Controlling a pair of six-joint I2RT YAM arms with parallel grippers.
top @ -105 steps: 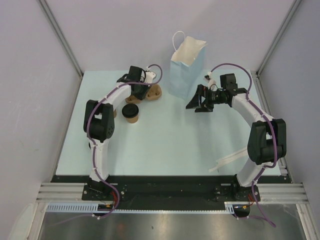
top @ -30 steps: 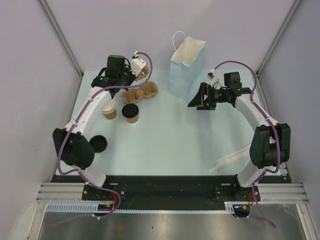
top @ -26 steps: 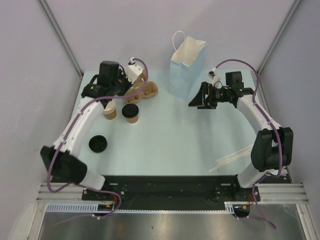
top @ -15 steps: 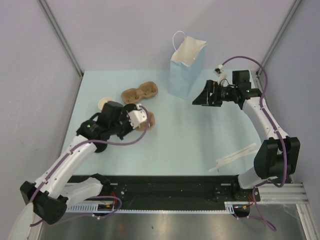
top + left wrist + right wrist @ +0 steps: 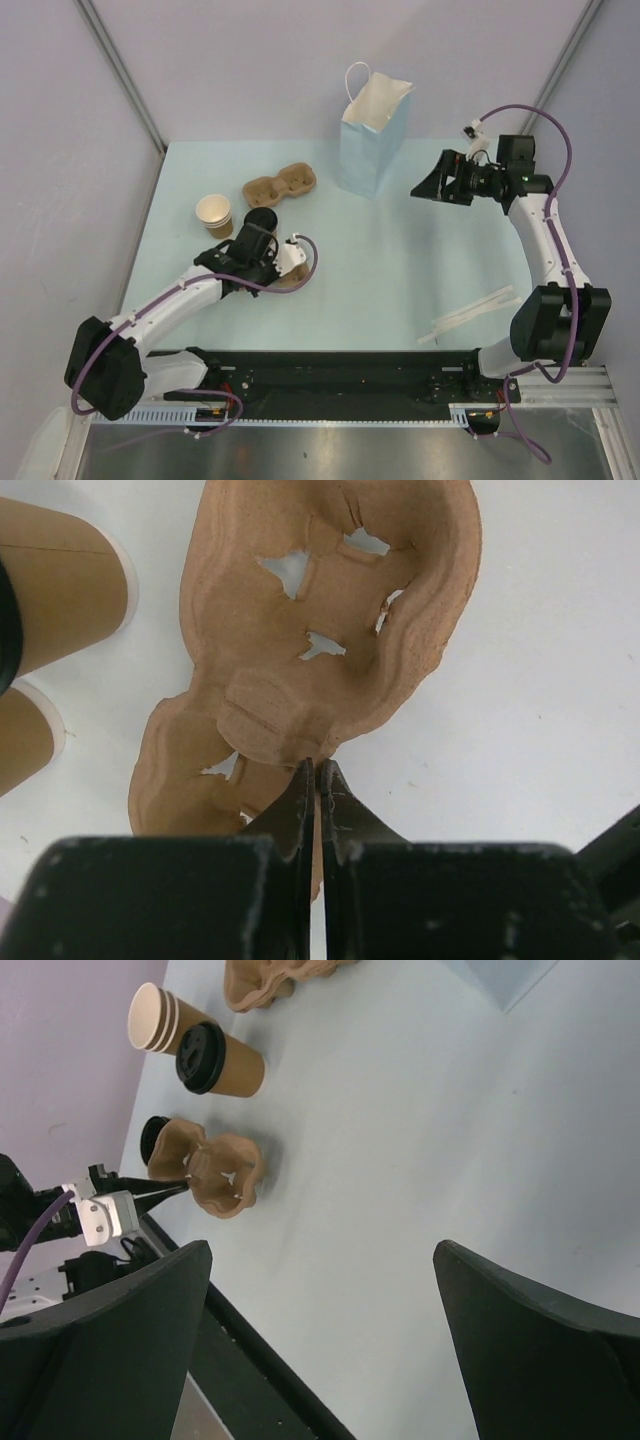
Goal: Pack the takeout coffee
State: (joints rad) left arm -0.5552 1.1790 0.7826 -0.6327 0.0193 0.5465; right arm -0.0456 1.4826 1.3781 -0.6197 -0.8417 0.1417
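TOP: left fingers (image 5: 282,266) clamp pulp carrier (image 5: 294,276) at near left of counter (image 5: 400,290), just near of takeout coffee (image 5: 259,220) (likely its seat); right fingers (image 5: 437,185) gape empty right of blue bag (image 5: 372,135), perhaps to steady it | LEFT WRIST: rim pinched tight, coffee at left | RIGHT WRIST: coffee upright beside lidless cup (image 5: 155,1018)

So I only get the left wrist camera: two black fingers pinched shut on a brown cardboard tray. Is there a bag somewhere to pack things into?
Observer: Yes, a blue paper bag stands upright with its mouth open at the far side of the table.
Visitor: What is the other arm doing?
Observer: The right gripper hangs in the air to the right of the bag, open and empty.
Visitor: Is my cardboard tray the only one?
Observer: No, a second tray lies farther back, left of the bag.
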